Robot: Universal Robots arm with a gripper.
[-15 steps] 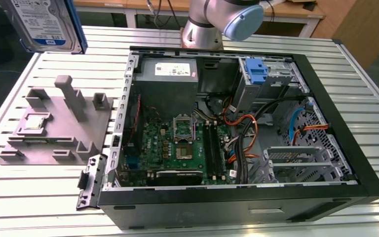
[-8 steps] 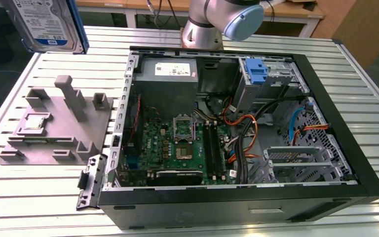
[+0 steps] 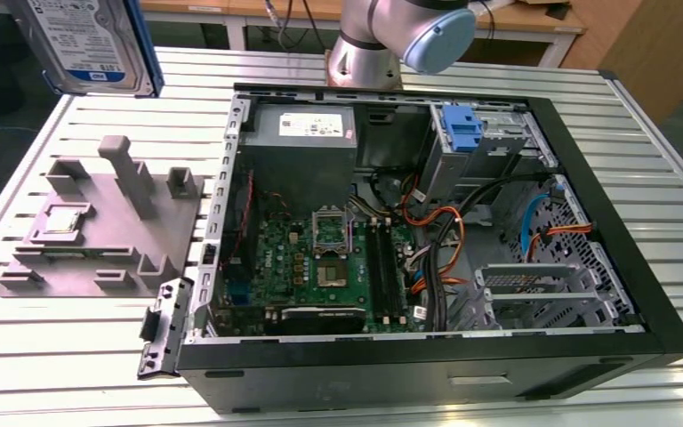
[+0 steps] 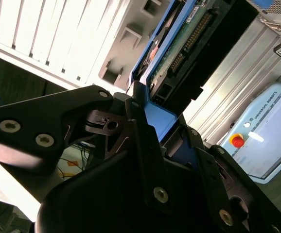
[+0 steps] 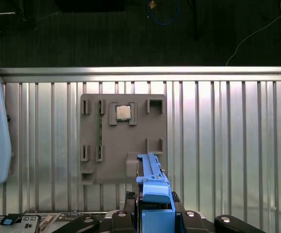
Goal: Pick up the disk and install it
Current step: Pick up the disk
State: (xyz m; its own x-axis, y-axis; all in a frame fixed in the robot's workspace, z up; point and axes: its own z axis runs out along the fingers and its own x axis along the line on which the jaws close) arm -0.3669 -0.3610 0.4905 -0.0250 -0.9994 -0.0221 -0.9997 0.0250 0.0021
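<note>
In the exterior view, your disk hangs in the air, raised above the grey fixture on the slatted worktop. It is well apart from the open computer case beside that fixture.

In the second wrist view, the fingers are closed on the disk's blue side rail, with its circuit board exposed. Treat it as stiff, fairly heavy and shock-sensitive: hold it by the rails, never the board.

In the first wrist view, the gripper carries it over the fixture's edge, away from the processor chip.
</note>
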